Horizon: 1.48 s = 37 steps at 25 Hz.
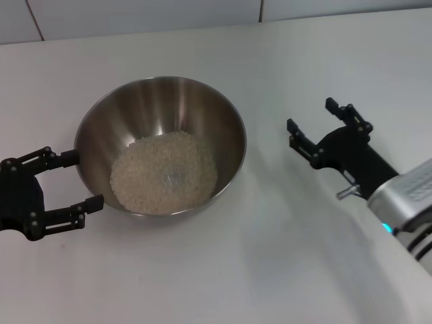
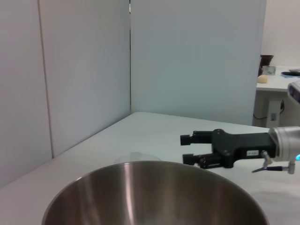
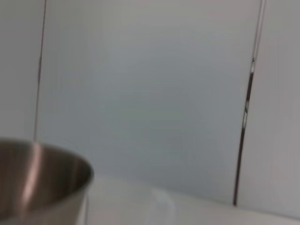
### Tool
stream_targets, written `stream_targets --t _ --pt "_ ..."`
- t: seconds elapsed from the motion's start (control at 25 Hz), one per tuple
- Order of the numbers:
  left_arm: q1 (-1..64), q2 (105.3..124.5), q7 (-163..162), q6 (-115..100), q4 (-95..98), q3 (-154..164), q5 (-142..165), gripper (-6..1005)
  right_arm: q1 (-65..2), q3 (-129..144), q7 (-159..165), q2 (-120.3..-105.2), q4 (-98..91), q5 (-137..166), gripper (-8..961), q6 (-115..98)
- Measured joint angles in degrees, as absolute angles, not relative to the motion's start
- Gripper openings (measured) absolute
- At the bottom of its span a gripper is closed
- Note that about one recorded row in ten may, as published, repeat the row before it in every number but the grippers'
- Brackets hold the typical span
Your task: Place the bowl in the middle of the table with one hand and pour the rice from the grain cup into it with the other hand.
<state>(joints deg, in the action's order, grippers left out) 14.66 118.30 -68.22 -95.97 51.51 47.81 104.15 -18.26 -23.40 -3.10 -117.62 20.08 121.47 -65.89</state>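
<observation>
The steel bowl [image 1: 160, 101] stands on the white table [image 1: 223, 270], left of its middle, and holds a heap of rice [image 1: 163, 172]. My left gripper [image 1: 82, 181] is open at the bowl's left side, its fingertips close to the rim and outer wall. My right gripper [image 1: 311, 114] is open and empty, off to the bowl's right, apart from it. It also shows in the left wrist view [image 2: 186, 149] beyond the bowl's rim [image 2: 154, 165]. A faint translucent shape [image 2: 133, 157], perhaps the grain cup, sits on the table behind the bowl. The head view does not show it clearly.
White wall panels [image 1: 135, 13] run along the table's far edge. The bowl's wall [image 3: 42, 178] fills a corner of the right wrist view, with a faint clear shape [image 3: 161, 206] on the table beside it.
</observation>
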Motion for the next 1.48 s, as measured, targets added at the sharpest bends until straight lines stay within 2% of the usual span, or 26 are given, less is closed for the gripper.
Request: stream_targets --t 0.04,0.08,0.12,0.28,0.36,0.44,0.48,0.52,0.56,0.6,0.68,1.08,1.48 --pt "14.7 118.29 -68.1 -95.9 51.5 47.8 104.2 846 -17.9 -23.4 1.2 -116.77 19.6 124.4 780 -68.2" --pt "14.7 118.29 -68.1 -95.9 51.5 47.8 104.1 846 -17.9 -23.4 10.4 -114.83 17.4 131.5 800 -73.6" --pt "14.6 118.30 -68.1 -95.9 51.5 47.8 104.1 846 -17.9 -23.4 10.4 -114.83 17.4 131.5 800 -73.6" --pt "14.6 118.30 -68.1 -96.0 51.5 47.8 104.3 846 -22.8 -23.4 32.6 -112.18 2.5 146.0 800 -92.5" --pt "14.6 118.31 -68.1 -96.0 51.5 47.8 104.3 846 -24.6 -23.1 36.0 -112.15 -2.1 147.9 800 -95.7" --pt "14.9 118.30 -68.2 -96.0 51.5 47.8 104.7 846 -28.1 -21.7 41.5 -112.71 -10.2 150.5 800 -100.3" --pt "14.9 118.30 -68.2 -96.0 51.5 47.8 104.9 846 -31.5 -18.9 45.5 -114.46 -19.1 151.3 799 -103.1" --pt "15.1 118.32 -68.3 -95.9 51.4 47.8 105.4 846 -31.5 -18.9 45.5 -114.46 -19.1 151.3 799 -103.1" --pt "15.2 118.33 -68.3 -95.9 51.4 47.8 105.5 846 -32.8 -17.6 46.5 -115.59 -23.0 151.3 799 -103.8" --pt "15.3 118.37 -68.4 -95.8 51.4 47.8 105.8 846 -34.6 -15.6 48.0 -117.40 -28.7 151.3 799 -104.8" --pt "15.7 118.45 -68.4 -95.8 51.4 47.8 106.3 846 -37.8 -10.5 51.8 -119.60 -39.0 150.6 799 -106.4" --pt "15.9 118.48 -69.0 -96.0 51.3 47.8 107.1 846 -37.5 12.8 63.9 -119.76 -45.8 137.1 798 -105.7" --pt "15.8 118.42 -69.0 -96.0 51.3 47.8 107.1 846 -35.7 20.2 65.7 -119.88 -45.6 133.1 797 -102.4"
